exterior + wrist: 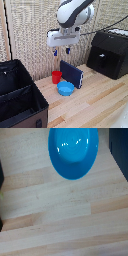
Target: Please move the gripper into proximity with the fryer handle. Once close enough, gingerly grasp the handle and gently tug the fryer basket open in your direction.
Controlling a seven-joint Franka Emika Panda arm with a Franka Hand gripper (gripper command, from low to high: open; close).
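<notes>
Tool (61, 50) hangs up high over the table (100, 100), two blue-tipped fingers spread apart, gripping nothing. One boxy black fryer sits at the exterior view's right, glossy fryer basket (103, 59) front with one stubby fryer handle (102, 57), well apart from the tool. Also one round blue bowl (65, 88), one red cup (57, 76), one dark blue slab (71, 73), one black fabric case (20, 97) on pale wood planks.

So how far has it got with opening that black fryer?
Barely started. Nothing looks done yet: the fryer basket sits flush in the fryer, its handle untouched. In hand: the pincer hangs empty in the air above the red cup and blue bowl, well to the exterior view's left of the fryer. Left: reach the handle, grip it, pull the basket out.
</notes>
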